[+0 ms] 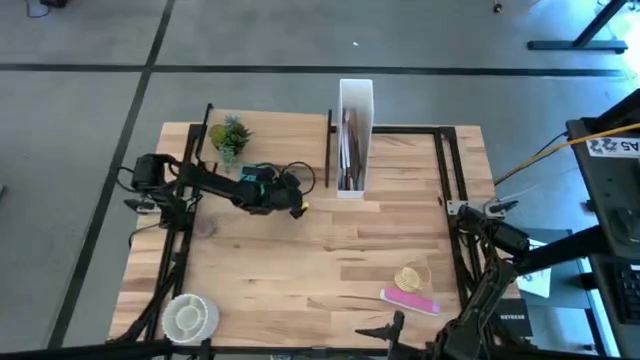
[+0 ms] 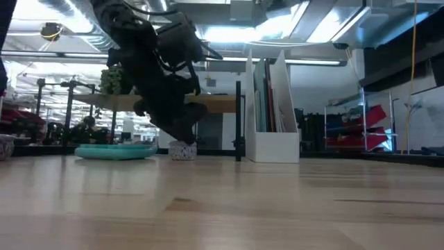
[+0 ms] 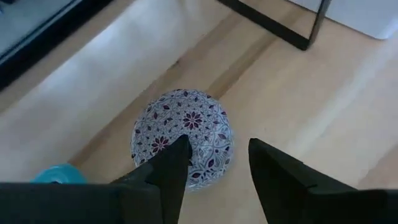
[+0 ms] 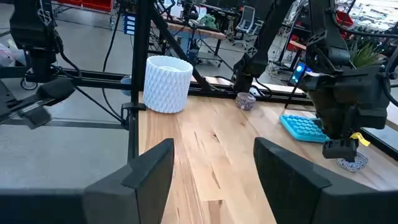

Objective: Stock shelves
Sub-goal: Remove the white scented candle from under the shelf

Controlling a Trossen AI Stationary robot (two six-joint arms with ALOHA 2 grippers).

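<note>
Just behind left hand (image 1: 297, 207): shelves (image 1: 270, 130)

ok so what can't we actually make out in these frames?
- Patterned bowl: high view, hidden under the left pincer; low view shows only its base below the arm.
- Shelves: low view, the arm covers much of the board.
- File box contents: too small in high view.
- Teal item: left wrist view, cut off by a finger.
</note>
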